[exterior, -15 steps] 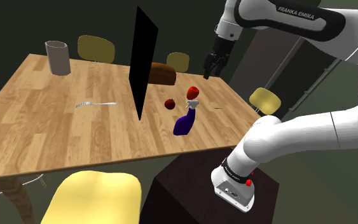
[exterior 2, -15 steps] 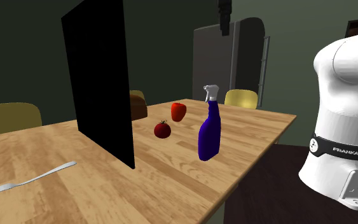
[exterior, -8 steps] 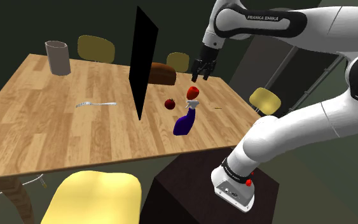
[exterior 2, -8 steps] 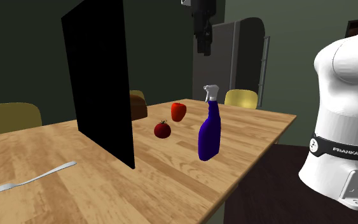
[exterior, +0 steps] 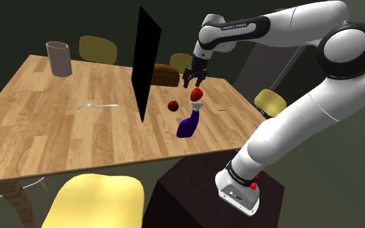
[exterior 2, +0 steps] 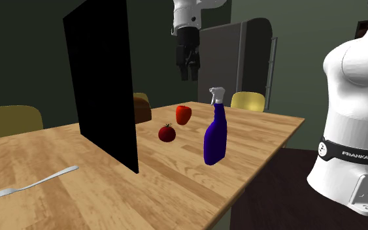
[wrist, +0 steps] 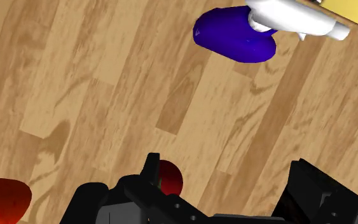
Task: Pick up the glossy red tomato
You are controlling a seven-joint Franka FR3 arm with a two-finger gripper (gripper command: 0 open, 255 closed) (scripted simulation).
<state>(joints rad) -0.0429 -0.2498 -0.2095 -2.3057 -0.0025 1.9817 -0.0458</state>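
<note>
We see the gripper [exterior: 192, 79] hanging in the air above the far part of the wooden table [exterior: 58, 133], right of centre in the upper half of the shoulder view. Its two black fingers point down and stand well apart, with nothing between them. In the second exterior view the gripper [exterior 2: 189, 69] sits near the top, just right of the tall black panel [exterior 2: 104, 85].

The tomato [exterior: 172, 105], small, dark red and with a dark stalk, rests on the table below the gripper and a little to the left in the shoulder view, well apart from it in height. In the second exterior view the tomato [exterior 2: 167, 133] lies at mid-frame, between the black panel and the blue spray bottle [exterior 2: 214, 138]. A brighter red item [exterior 2: 184, 114] stands just behind it.

From the wrist camera we find the tomato [wrist: 169, 177] just beside one finger, on the side facing the gap, and partly covered by the gripper [wrist: 228, 177]. No finger touches it. The spray bottle [wrist: 234, 33] lies farther ahead of the fingers.
</note>
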